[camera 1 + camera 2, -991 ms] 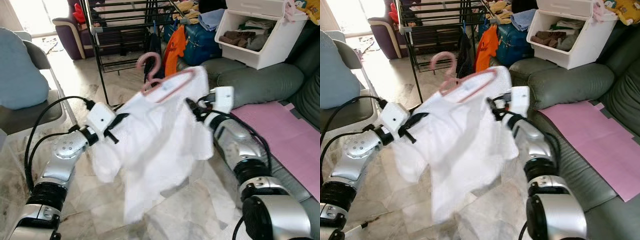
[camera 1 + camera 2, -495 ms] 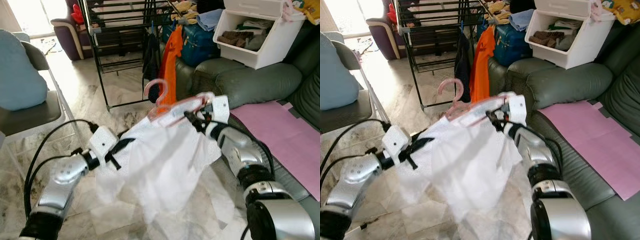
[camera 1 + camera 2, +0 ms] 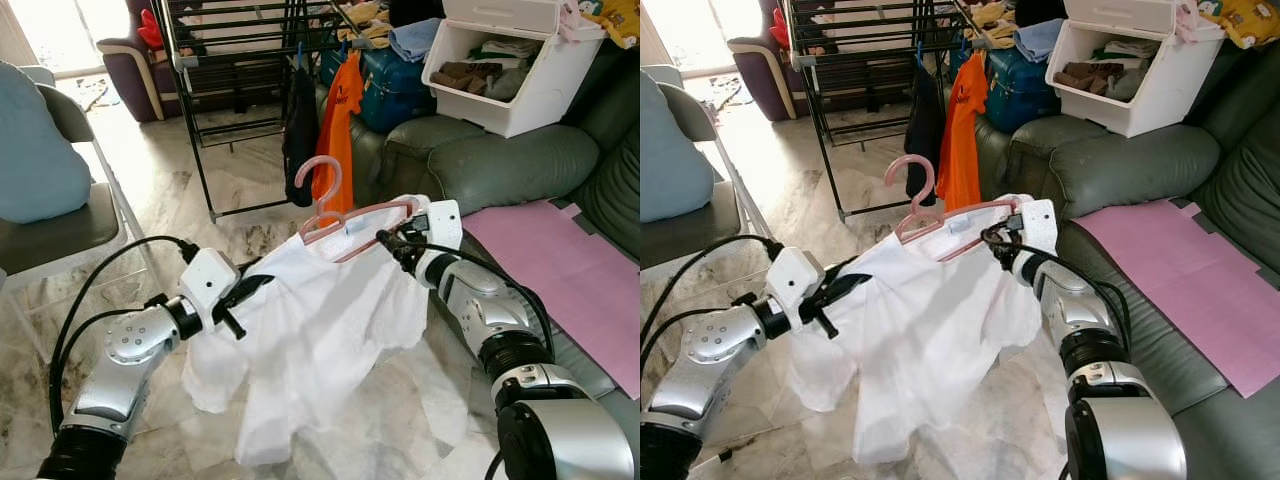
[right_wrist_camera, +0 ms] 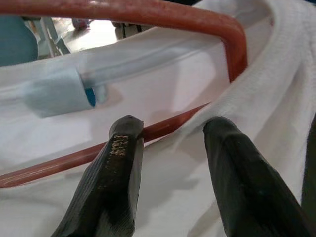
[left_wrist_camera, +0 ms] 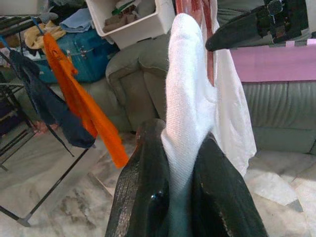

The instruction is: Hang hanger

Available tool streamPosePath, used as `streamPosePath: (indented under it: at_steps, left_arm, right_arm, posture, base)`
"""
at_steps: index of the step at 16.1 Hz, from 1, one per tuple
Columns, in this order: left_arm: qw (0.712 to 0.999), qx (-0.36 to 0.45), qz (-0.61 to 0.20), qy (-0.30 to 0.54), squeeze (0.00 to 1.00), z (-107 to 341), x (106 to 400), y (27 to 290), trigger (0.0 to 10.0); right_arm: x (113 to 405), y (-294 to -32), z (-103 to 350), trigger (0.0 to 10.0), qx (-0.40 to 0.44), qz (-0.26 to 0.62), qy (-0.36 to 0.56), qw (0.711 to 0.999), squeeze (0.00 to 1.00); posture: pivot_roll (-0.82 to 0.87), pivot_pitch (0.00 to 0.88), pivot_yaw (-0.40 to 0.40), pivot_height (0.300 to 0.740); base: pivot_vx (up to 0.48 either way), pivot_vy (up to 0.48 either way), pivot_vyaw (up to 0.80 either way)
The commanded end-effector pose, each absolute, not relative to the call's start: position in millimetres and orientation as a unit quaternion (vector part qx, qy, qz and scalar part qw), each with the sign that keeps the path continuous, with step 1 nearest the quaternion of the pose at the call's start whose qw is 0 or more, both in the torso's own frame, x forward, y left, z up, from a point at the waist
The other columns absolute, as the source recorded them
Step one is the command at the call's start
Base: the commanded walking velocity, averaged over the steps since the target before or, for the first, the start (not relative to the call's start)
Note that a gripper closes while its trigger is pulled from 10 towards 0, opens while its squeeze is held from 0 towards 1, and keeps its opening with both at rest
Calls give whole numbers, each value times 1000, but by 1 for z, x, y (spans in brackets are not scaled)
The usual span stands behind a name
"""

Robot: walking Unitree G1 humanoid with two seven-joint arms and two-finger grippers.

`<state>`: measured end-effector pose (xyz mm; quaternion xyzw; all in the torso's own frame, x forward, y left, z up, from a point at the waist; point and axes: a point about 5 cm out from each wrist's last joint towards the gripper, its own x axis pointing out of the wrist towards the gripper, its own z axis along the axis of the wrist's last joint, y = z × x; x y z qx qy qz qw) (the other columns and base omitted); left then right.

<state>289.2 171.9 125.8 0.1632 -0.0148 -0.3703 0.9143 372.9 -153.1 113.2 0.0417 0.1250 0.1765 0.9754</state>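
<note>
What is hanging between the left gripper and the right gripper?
A white cloth garment on a pink plastic hanger spans the stretch in the left eye view: the left gripper pinches its edge, while the right gripper sits at the hanger's end.

A home living room: a green leather sofa [image 3: 500,160], a black drying rack [image 3: 240,60] with clothes, marble floor [image 3: 160,170].

From where I stand, no writing, brand, number or sign can be read. A small pale tag [image 4: 54,91] sits inside the neck of the white shirt [image 3: 320,340], but any print on it is too blurred to read.
</note>
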Motion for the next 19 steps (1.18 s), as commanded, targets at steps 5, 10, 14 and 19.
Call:
streamPosePath:
  at_steps: [5, 10, 14, 19]
  left_arm:
    - [927, 161, -326, -89, 0, 166, 298, 182, 0]
    - [934, 157, -308, -90, 0, 169, 303, 186, 0]
    - [930, 153, -318, -103, 0, 177, 302, 179, 0]
    - [923, 151, -336, -109, 0, 181, 299, 174, 0]
  right_arm:
    - [374, -148, 138, 10000, 151, 221, 26, 963, 0]
    - [375, -150, 150, 10000, 62, 212, -13, 975, 1000]
    - [371, -147, 135, 10000, 78, 223, 22, 972, 51]
    - [377, -137, 137, 10000, 84, 227, 23, 970, 0]
  posture:
    - [-69, 0, -23, 740]
    - [-81, 0, -19, 740]
    - [-79, 0, -19, 740]
    - [-72, 0, -19, 740]
  base:
    - [0, 0, 0]
    - [0, 0, 0]
    - [0, 0, 0]
    - [0, 0, 0]
